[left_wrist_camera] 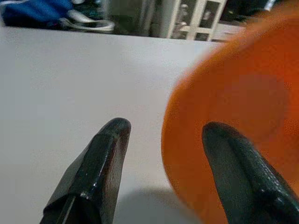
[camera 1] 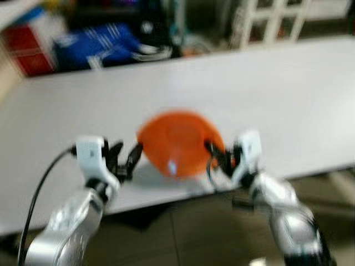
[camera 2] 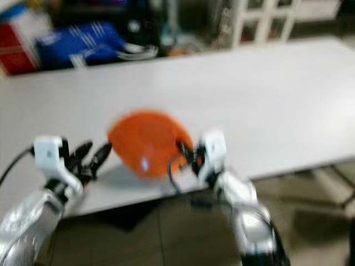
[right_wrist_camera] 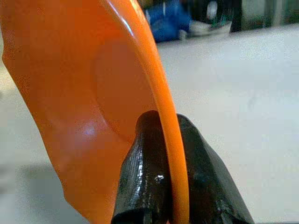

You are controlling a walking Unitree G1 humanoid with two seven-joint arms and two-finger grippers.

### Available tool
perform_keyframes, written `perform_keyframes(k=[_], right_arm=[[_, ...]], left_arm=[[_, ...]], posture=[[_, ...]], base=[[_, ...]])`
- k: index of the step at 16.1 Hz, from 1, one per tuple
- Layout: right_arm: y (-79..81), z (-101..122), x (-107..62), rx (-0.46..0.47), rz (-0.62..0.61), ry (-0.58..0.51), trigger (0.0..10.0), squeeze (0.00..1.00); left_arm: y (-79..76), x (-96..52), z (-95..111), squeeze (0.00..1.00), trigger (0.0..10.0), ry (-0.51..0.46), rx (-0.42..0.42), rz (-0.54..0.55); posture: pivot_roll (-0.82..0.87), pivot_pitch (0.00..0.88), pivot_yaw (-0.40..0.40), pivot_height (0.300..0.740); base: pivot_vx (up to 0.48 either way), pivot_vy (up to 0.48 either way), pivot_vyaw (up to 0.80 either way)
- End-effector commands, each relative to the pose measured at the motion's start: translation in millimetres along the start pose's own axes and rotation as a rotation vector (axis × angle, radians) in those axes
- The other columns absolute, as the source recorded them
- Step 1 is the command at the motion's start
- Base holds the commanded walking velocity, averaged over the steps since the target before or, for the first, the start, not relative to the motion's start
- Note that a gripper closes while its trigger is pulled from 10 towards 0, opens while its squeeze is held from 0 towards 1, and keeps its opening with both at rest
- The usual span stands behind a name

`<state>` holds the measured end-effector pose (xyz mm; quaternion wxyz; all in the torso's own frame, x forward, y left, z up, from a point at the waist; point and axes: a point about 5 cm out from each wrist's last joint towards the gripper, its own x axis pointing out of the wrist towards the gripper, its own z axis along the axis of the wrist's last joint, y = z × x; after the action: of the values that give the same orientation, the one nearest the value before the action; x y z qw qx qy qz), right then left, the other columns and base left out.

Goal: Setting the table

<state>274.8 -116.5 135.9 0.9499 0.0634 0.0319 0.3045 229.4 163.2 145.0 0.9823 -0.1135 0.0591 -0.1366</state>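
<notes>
orange bowl (camera 1: pixel 178 143) is over the near edge of the white table (camera 1: pixel 277 94), tilted up on its side, inside facing the camera. right gripper (camera 1: pixel 213 151) is pinched tight on the bowl's right rim; in the right wrist view the rim (right_wrist_camera: pixel 159 88) runs between the two black fingers (right_wrist_camera: pixel 142 172), one inside the bowl, one outside. left gripper (camera 1: pixel 126 156) is just beside the bowl's left edge, fingers spread apart, gripping nothing; in the left wrist view one finger (left_wrist_camera: pixel 243 172) overlaps the bowl's inside and the other (left_wrist_camera: pixel 100 163) is over bare tabletop, can't tell if the first touches the bowl. black cable (camera 1: pixel 39 194) loops off the left wrist.

head views are blurred. beyond the far table edge: blue bag with white stripes (camera 1: pixel 100 44), red and white box (camera 1: pixel 30 47) at far left, white framed furniture (camera 1: pixel 266 19) at upper right, some dark clutter (camera 1: pixel 155 27) between, too blurred to name. floor (camera 1: pixel 183 233) shows below the near edge between the two arms.
</notes>
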Motion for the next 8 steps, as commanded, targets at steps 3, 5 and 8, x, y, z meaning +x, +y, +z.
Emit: perform_keyframes(k=[3,5,8], right_arm=[[4.1,51.0,16.6,0.098,0.127,-0.117,0.0,0.0],[-17.2,60.1,31.2,0.172,0.023,-0.153,0.0,0.0],[-41.3,56.6,50.2,0.285,-0.095,-0.14,0.0,0.0]], left_arm=[[-1.4,2.8,0.6,0.0,10.0,0.002,0.033,-0.025],[-9.4,6.8,4.8,0.0,10.0,0.002,0.08,-0.103],[-19.7,9.0,21.9,0.0,10.0,0.0,0.101,-0.263]], posture=[[-0.12,0.0,0.091,0.74],[-0.12,0.0,0.084,0.74],[-0.1,0.0,0.083,0.74]], base=[[0.0,0.0,0.0],[0.0,0.0,0.0],[0.0,0.0,0.0]])
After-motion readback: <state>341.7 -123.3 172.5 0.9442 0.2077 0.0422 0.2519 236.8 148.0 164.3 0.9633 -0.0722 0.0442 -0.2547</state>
